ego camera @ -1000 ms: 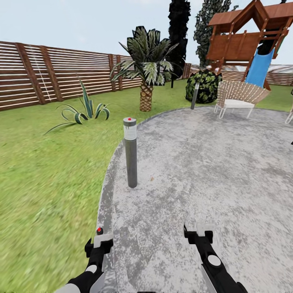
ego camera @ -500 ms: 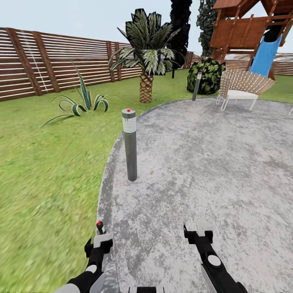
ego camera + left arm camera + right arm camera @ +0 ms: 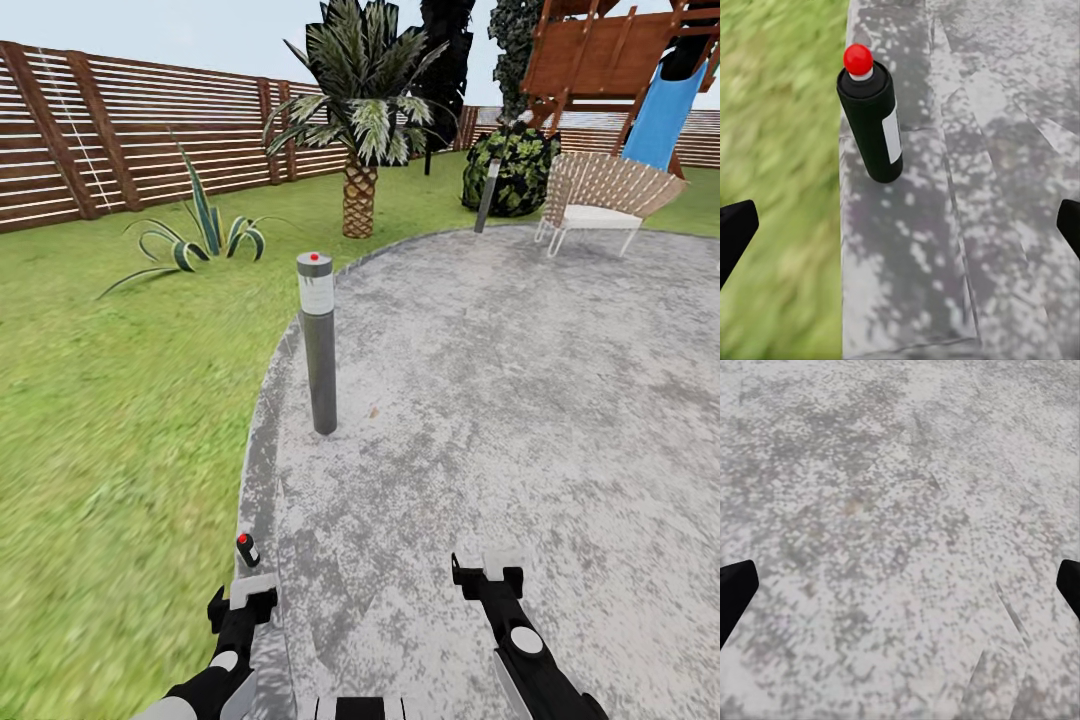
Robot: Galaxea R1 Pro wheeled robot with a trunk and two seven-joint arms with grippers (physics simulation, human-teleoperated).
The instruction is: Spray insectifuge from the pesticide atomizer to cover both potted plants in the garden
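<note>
- Standing upright on the stone patio (image 3: 480, 400) rim, beside the lawn (image 3: 110, 420): pesticide atomizer (image 3: 872, 127), red cap up.
- Left gripper (image 3: 243, 603) hovering just short of it, fingers (image 3: 735, 232) spread, holding nothing.
- Right gripper (image 3: 488, 577) hanging released over bare stone.
- Grey bollard lamp (image 3: 319, 343) standing farther along the rim; agave (image 3: 200, 235), palm (image 3: 360, 130), chair (image 3: 600, 195) sitting well beyond.
</note>
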